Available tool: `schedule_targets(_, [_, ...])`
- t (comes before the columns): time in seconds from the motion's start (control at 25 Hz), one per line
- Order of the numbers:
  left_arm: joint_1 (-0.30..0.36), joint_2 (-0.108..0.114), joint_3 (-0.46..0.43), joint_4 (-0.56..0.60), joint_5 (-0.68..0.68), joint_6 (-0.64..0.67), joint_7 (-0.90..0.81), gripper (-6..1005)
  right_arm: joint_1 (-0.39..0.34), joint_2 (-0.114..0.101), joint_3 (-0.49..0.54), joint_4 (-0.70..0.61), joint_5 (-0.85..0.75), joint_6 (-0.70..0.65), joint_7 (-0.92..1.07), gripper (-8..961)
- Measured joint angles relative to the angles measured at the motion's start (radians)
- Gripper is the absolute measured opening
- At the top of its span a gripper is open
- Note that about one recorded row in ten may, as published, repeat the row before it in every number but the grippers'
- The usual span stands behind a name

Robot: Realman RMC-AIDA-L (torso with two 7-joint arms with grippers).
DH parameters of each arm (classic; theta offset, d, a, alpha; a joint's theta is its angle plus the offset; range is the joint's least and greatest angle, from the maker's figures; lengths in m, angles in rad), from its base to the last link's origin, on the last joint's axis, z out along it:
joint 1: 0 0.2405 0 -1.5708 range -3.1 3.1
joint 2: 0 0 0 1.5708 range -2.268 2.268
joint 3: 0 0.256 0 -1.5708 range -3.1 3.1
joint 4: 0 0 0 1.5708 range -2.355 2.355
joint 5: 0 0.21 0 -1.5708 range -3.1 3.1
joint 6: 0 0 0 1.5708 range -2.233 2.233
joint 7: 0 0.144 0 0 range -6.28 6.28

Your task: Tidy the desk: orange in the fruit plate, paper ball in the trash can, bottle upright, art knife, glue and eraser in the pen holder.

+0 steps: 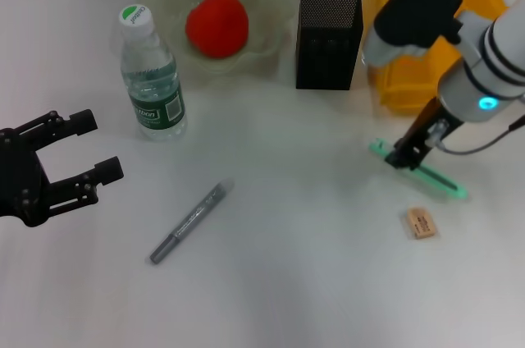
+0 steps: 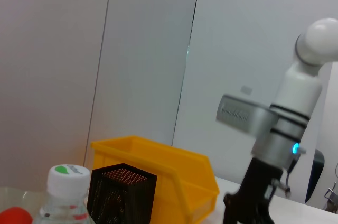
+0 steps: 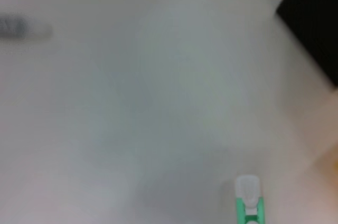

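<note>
The orange [image 1: 217,24] lies in the glass fruit plate [image 1: 271,3] at the back. Left of it the bottle [image 1: 152,77] stands upright with its white cap on. My right gripper [image 1: 406,155] is down on the far end of the green art knife [image 1: 426,174], which it holds; its tip shows in the right wrist view [image 3: 248,203]. The tan eraser [image 1: 420,222] lies just in front of the knife. A grey pen-shaped glue stick [image 1: 191,222] rests mid-table. My left gripper [image 1: 82,151] hovers open and empty at the left. No paper ball is in view.
The black mesh pen holder [image 1: 328,36] stands right of the plate, and the yellow trash can [image 1: 410,77] is behind my right arm. The left wrist view shows the bottle cap [image 2: 68,174], pen holder [image 2: 121,192] and yellow bin [image 2: 158,166].
</note>
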Motion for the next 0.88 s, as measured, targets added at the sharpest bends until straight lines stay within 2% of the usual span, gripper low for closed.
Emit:
schedule_targets(0.2, [0.000,-0.001,0.000,0.000,0.000,0.000,0.000,798,-0.064,0.000,0.029,-0.230,0.034,-0.003,0.001,164])
schedule_targets(0.28, [0.000,-0.001,-0.001,0.000,0.000,-0.003,0.000,798,-0.097,0.000,0.031,-0.310,0.091,0.078,-0.001,164])
schedule_targets(0.32, [0.000,-0.002,-0.001,0.000,0.000,-0.005,0.000,798,-0.097,0.000,0.031,-0.310,0.091,0.078,-0.001,165])
schedule_targets(0.44, [0.000,-0.005,0.000,-0.001,0.000,-0.017,0.000,798,-0.132,0.000,0.027,-0.357,0.139,0.219,-0.006,165])
schedule_targets(0.64, [-0.010,-0.012,-0.007,-0.002,0.025,-0.024,0.001,798,-0.172,-0.001,0.022,-0.329,0.244,0.465,-0.095,165])
schedule_targets(0.68, [-0.010,-0.013,-0.007,-0.002,0.025,-0.024,0.001,798,-0.175,-0.001,0.026,-0.280,0.319,0.542,-0.156,165])
schedule_targets(0.72, [-0.011,-0.014,-0.007,-0.002,0.025,-0.025,0.001,798,-0.175,-0.001,0.026,-0.280,0.319,0.542,-0.156,166])
schedule_targets(0.88, [-0.014,-0.017,-0.008,-0.002,0.026,-0.025,0.001,798,-0.163,-0.003,0.032,-0.134,0.517,0.702,-0.364,166])
